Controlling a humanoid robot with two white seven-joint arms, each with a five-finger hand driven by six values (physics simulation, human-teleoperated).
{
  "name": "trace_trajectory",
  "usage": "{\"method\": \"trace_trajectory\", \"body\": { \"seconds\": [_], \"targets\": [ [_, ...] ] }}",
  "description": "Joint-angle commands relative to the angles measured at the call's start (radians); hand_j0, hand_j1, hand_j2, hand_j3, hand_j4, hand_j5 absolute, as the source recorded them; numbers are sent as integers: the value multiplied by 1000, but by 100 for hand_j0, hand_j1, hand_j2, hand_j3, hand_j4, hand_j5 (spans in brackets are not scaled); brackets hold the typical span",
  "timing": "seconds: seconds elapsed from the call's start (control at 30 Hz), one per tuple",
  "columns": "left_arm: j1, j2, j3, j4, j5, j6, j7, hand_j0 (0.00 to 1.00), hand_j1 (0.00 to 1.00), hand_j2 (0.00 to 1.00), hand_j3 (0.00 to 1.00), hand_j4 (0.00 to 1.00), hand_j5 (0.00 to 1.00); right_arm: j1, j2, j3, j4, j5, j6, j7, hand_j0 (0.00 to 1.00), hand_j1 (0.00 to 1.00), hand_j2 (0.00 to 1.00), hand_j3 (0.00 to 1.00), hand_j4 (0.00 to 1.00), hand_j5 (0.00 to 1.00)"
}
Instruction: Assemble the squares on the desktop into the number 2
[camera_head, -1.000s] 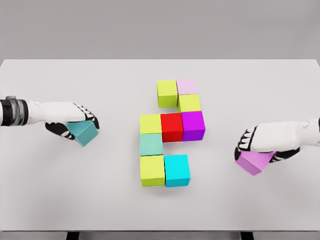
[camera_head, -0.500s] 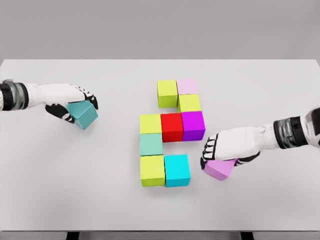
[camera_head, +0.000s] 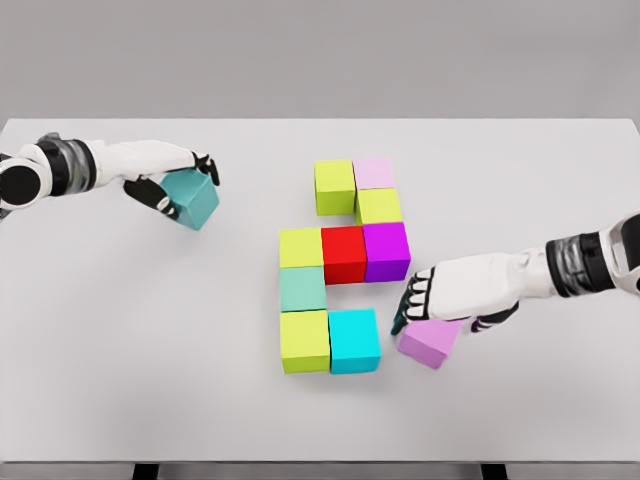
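Nine coloured squares (camera_head: 343, 254) lay touching at mid-table in a partial figure. A teal square (camera_head: 193, 198) was tilted at upper left; a violet square (camera_head: 431, 340) sat tilted just beside the cyan square (camera_head: 354, 340).

- Both arms are sheathed in smooth white shells.
- Grey and black ringed cuffs are seen at the wrists.
- The left hand (camera_head: 170, 180) and right hand (camera_head: 440, 297) are white-backed; the fingers (camera_head: 412, 300) appear black-padded.
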Motion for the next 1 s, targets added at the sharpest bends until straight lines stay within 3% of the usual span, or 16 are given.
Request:
{"method": "trace_trajectory", "body": {
  "seconds": [0.0, 0.13, 0.23, 0.3, 0.33, 0.4, 0.47, 0.63, 0.73, 0.97],
  "targets": [
    [0, -29, 1, 1, 2, 74, 1, 46, 46, 46, 46, 46, 46, 0, -20, -39, 0, -12, 2, 0, 100, 100, 100, 100, 100, 100],
    [-8, -54, -1, 2, 2, 146, 1, 45, 45, 45, 45, 45, 45, 8, -100, -138, 1, -55, 2, 0, 100, 100, 100, 100, 100, 100],
    [-8, -70, 1, 5, 2, 171, 1, 44, 44, 44, 44, 44, 44, 23, -161, -258, 3, -148, 2, 0, 100, 100, 100, 100, 100, 100],
    [-8, -73, 1, 4, 2, 185, 1, 43, 43, 43, 43, 43, 43, 55, -261, -252, 1, -151, 2, 0, 100, 100, 100, 100, 100, 100],
    [-8, -90, -1, 5, 2, 186, 1, 43, 43, 43, 43, 43, 43, 80, -362, -223, 1, -151, 2, 0, 100, 100, 100, 100, 100, 100],
    [-9, -103, 1, 22, 2, 186, 1, 42, 42, 42, 42, 42, 42, 83, -422, -129, 1, -147, 2, 0, 100, 100, 100, 100, 100, 100],
    [-12, -115, 1, 28, 0, 206, 1, 40, 40, 40, 40, 40, 40, 84, -413, -22, 1, -147, 2, 0, 100, 100, 100, 100, 100, 100],
    [-17, -166, 4, 31, 0, 306, 1, 40, 40, 40, 40, 40, 40, 103, -389, 58, 3, -136, 2, 0, 100, 100, 100, 100, 100, 100],
    [-17, -187, 10, 33, 0, 362, 1, 40, 40, 40, 40, 40, 40, 97, -341, 76, 3, -135, 2, 0, 100, 100, 100, 100, 100, 100],
    [-37, -261, 10, 68, -3, 464, 1, 40, 40, 40, 40, 40, 40, 86, -332, 64, 1, -135, 2, 0, 100, 100, 100, 100, 100, 100]
  ]
}}
